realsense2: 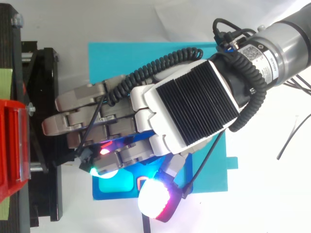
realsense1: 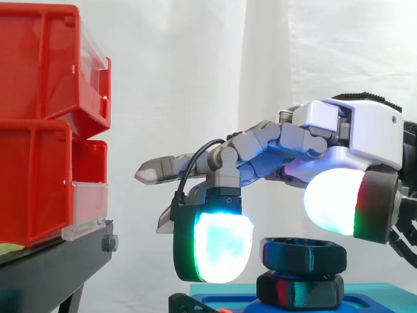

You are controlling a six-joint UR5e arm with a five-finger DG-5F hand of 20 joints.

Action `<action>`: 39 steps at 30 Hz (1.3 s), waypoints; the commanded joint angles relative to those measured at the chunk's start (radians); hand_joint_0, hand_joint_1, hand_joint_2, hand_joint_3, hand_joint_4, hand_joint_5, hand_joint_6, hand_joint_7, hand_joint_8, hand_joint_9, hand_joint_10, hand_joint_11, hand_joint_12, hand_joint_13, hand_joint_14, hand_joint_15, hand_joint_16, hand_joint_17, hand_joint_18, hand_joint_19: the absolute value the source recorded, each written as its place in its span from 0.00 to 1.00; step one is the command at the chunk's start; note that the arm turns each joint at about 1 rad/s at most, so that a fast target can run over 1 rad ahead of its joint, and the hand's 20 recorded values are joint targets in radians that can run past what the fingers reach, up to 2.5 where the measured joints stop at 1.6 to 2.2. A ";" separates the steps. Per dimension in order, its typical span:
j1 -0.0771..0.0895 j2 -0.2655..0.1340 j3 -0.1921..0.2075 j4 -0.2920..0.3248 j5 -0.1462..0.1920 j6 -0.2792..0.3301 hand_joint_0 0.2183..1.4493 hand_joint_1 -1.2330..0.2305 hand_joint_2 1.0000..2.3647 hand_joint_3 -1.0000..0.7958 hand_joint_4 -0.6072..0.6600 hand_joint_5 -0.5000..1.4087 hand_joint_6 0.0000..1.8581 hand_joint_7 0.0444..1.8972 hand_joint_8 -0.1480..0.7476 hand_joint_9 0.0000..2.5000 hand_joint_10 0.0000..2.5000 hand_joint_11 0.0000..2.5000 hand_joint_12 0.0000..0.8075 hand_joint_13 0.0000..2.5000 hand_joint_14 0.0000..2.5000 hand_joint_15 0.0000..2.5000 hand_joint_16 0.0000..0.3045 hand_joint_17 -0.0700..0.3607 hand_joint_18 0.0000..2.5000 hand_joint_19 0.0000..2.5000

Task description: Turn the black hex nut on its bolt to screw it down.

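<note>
Lighting bright and even in both views; white curtain uniformly lit. Glowing pads burn out to white at lower centre, spilling cyan glare onto blue plate. Shadows faint

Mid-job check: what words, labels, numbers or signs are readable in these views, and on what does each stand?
Nothing can be quoted.
White sticker at the arm's wrist: dark print, too small to read.
Clear label holders on the red plastic bins: no text to be seen.
Black hex nut, flat blue base plate, hand: no text to be seen.
</note>
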 commanded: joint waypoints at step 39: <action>0.001 0.001 0.005 -0.016 -0.054 0.041 0.25 0.62 0.00 0.28 0.72 0.20 0.44 0.50 0.52 0.26 0.00 0.11 0.43 0.12 0.00 0.03 0.16 0.42 0.09 0.08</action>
